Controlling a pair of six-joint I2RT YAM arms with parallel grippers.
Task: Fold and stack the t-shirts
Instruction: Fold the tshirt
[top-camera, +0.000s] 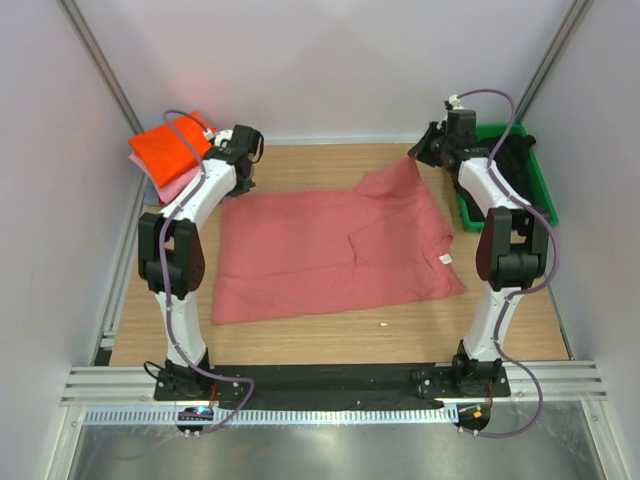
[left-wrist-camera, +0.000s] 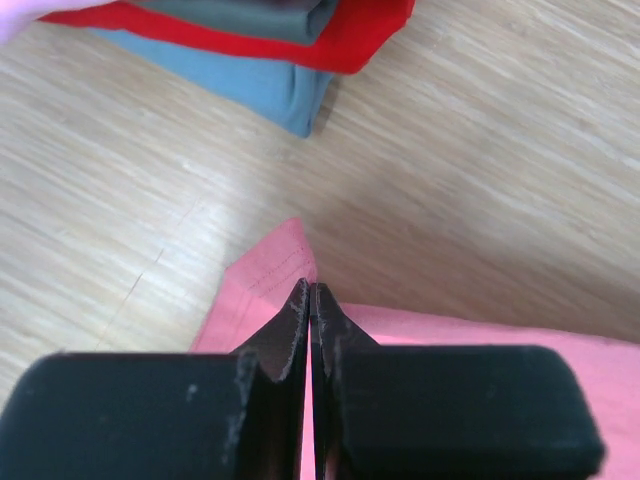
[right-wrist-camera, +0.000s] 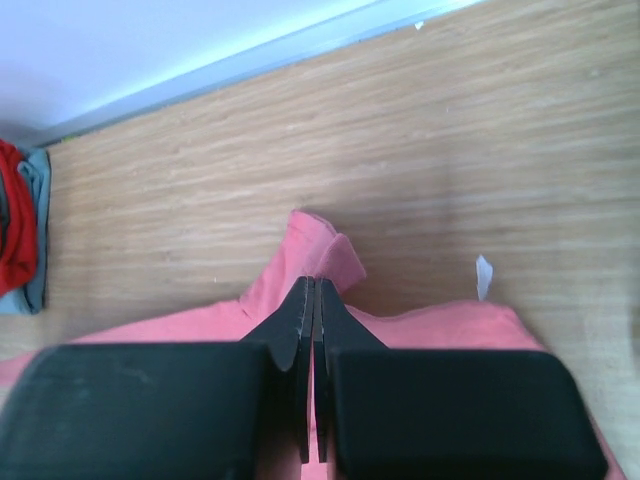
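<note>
A faded salmon-red t-shirt (top-camera: 330, 250) lies spread flat on the wooden table. My left gripper (top-camera: 242, 180) is at its back left corner. In the left wrist view the jaws of the left gripper (left-wrist-camera: 311, 290) are shut on that corner (left-wrist-camera: 270, 275), which pokes out past the tips. My right gripper (top-camera: 418, 155) is shut on the back right corner, which is lifted off the table. In the right wrist view cloth (right-wrist-camera: 320, 250) sticks out beyond the shut right gripper (right-wrist-camera: 316, 283). Folded shirts are stacked at back left, orange (top-camera: 170, 148) on top and pink (top-camera: 172, 185) under it.
The left wrist view shows the stack's red (left-wrist-camera: 350, 40) and grey-blue (left-wrist-camera: 250, 75) layers close ahead. A green plastic bin (top-camera: 535, 195) holding black cloth (top-camera: 508, 160) stands at the back right. White walls close in the back and both sides.
</note>
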